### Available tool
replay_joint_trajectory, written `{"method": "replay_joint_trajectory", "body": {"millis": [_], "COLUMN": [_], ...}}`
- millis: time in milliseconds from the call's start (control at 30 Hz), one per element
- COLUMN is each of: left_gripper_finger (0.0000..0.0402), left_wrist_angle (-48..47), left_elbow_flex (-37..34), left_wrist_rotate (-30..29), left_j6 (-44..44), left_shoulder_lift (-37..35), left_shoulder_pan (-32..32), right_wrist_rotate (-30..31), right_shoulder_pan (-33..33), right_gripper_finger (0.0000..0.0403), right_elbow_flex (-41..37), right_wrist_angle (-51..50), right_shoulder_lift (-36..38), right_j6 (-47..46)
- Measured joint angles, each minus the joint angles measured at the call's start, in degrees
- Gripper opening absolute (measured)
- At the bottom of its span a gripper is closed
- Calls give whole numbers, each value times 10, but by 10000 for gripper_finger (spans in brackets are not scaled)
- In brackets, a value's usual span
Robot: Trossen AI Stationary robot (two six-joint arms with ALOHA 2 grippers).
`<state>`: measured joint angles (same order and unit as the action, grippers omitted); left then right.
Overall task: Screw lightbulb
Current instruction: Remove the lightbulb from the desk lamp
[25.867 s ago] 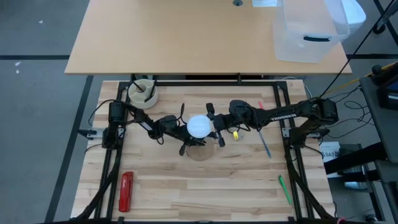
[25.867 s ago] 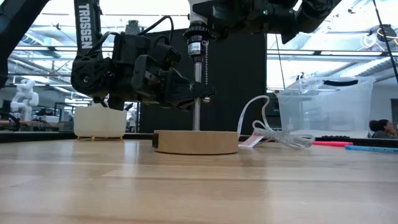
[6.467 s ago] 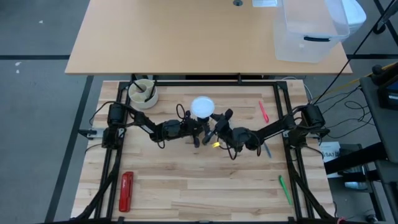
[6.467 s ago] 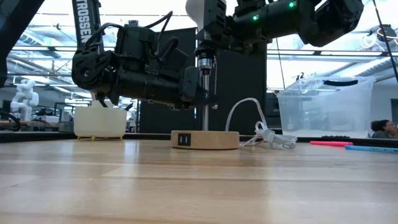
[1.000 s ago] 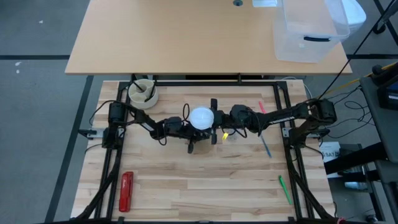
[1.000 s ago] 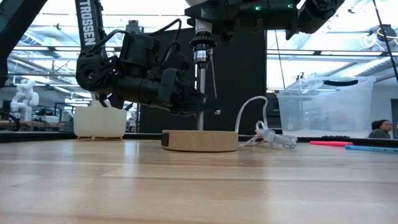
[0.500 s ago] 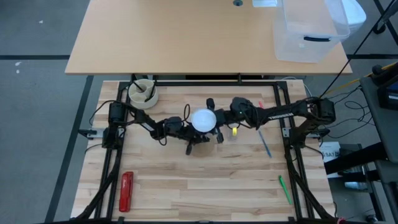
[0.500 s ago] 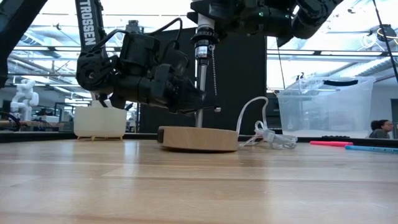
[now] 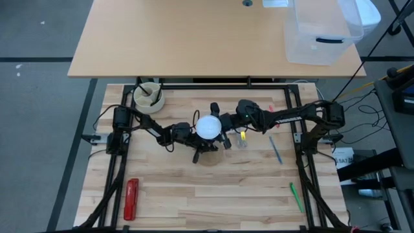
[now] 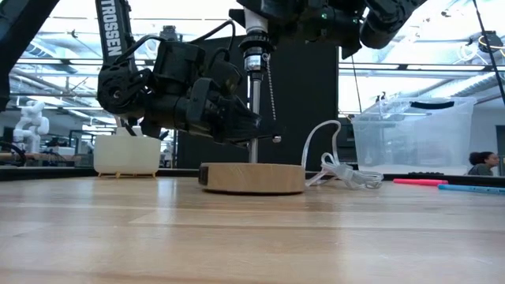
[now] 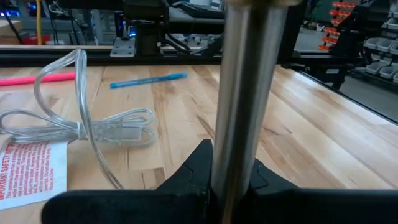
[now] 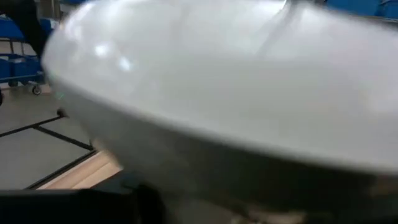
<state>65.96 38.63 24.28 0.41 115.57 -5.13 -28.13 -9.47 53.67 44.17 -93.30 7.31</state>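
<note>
The left claw [image 11: 230, 186] is clamping the lamp's metal pole [image 11: 245, 93]. The right claw [image 9: 218, 124] is straddling the lightbulb [image 9: 208, 127]; its grip cannot be told. Next it likely needs regripping and turning.

Even overhead light leaves soft shadows on the table [image 9: 213, 188], bright windows backlight the arms into silhouettes, and the bulb [image 12: 224, 93] before the right wrist camera is blurred.
</note>
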Motion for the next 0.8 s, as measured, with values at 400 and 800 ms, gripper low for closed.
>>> {"method": "replay_joint_trajectory", "body": {"millis": [400, 800], "left_gripper_finger": [25, 26], "left_wrist_angle": [-3, -3], "left_elbow_flex": [0, 0], "left_wrist_rotate": [-6, -13], "left_j6": [1, 1], "left_shoulder_lift": [0, 0], "left_shoulder_pan": [0, 0], "right_wrist_rotate": [33, 121], "right_shoulder_pan": [14, 47], "right_gripper_finger": [300, 299], "right_elbow_flex": [1, 1], "right_wrist_angle": [-4, -107], "right_shoulder_lift": [2, 59], "right_j6": [-20, 23]}}
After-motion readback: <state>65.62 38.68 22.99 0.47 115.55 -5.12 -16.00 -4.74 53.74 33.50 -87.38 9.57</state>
